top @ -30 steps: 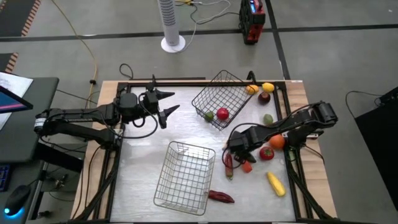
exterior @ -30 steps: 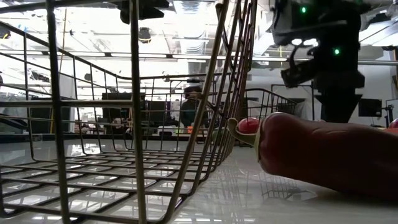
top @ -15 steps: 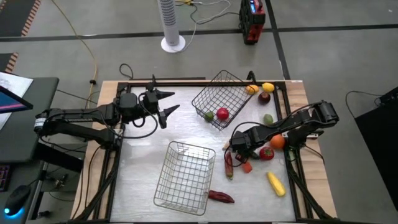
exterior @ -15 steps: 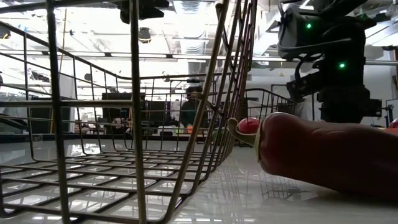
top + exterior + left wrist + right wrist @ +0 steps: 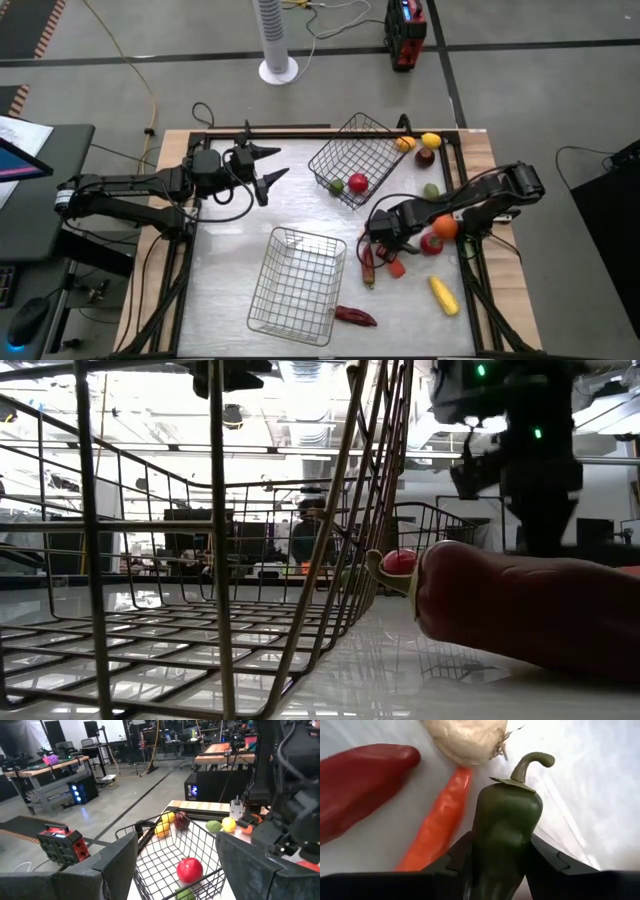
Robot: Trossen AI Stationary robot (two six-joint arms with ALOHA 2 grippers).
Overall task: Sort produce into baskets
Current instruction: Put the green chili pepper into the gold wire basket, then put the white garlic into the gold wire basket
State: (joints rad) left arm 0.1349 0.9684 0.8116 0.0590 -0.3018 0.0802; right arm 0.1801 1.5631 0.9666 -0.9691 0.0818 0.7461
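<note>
We see a dark-green pepper [image 5: 506, 827] clamped between the right gripper's [image 5: 378, 232] fingers [image 5: 546, 859], stem pointing away from the wrist, just right of the near basket [image 5: 297, 283]. Beside the pepper lie an orange carrot [image 5: 439, 822], a red pepper [image 5: 360, 784] and a pale onion [image 5: 466, 738]. The far basket [image 5: 355, 155], beyond the near basket, holds a red ball [image 5: 357, 183] and a green one [image 5: 337, 186]. The left gripper [image 5: 268, 166] hangs spread apart, left of the far basket.

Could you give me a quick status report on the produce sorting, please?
Right gripper shut on dark-green pepper, near the red pepper. Left gripper open, waiting beside far basket. Nothing blocking.
</note>
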